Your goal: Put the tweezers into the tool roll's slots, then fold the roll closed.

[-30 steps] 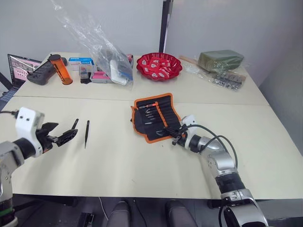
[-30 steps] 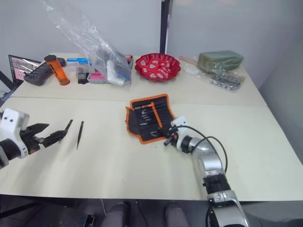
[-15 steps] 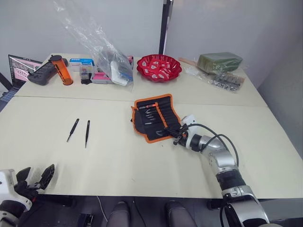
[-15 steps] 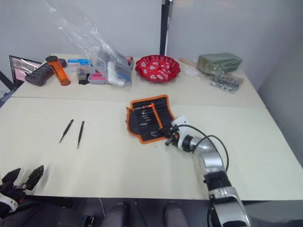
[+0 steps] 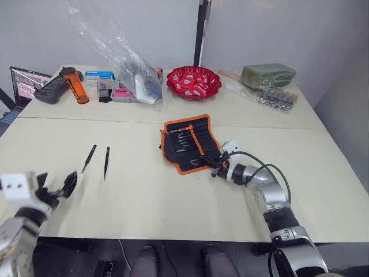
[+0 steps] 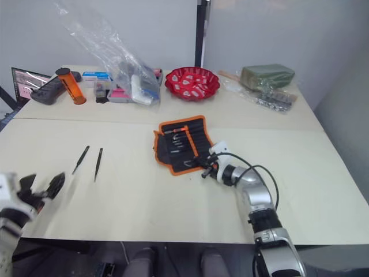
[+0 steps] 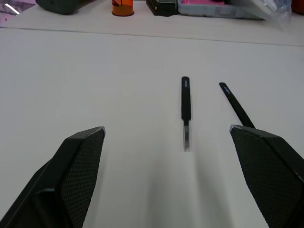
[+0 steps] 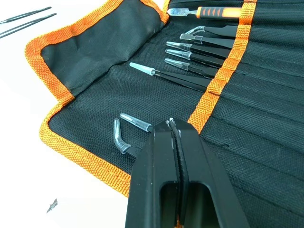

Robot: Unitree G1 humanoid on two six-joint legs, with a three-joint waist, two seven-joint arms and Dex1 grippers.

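Note:
The tool roll (image 5: 187,141) lies unrolled in the middle of the table, black with orange binding, and several tweezers sit in its slots (image 8: 199,52). My right gripper (image 5: 214,168) rests shut on the roll's near edge. In the right wrist view its fingertips (image 8: 172,124) are pressed together, and the ends of two tweezers (image 8: 135,122) run under them. Two loose tweezers (image 5: 89,157) (image 5: 106,163) lie side by side on the left of the table. My left gripper (image 5: 57,183) hovers wide open near the front left edge, short of both tweezers (image 7: 185,111) and touching neither.
Along the back stand a red bowl (image 5: 194,81), a clear plastic bag (image 5: 124,57) over small boxes, an orange bottle (image 5: 75,85), a black device (image 5: 51,89), a laptop (image 5: 26,81) and a green package (image 5: 268,74). A seam (image 5: 86,120) crosses the table.
My left gripper drew back from beside the loose tweezers to near the table's front edge, then moved forward a little at the front left. The right gripper has stayed on the roll.

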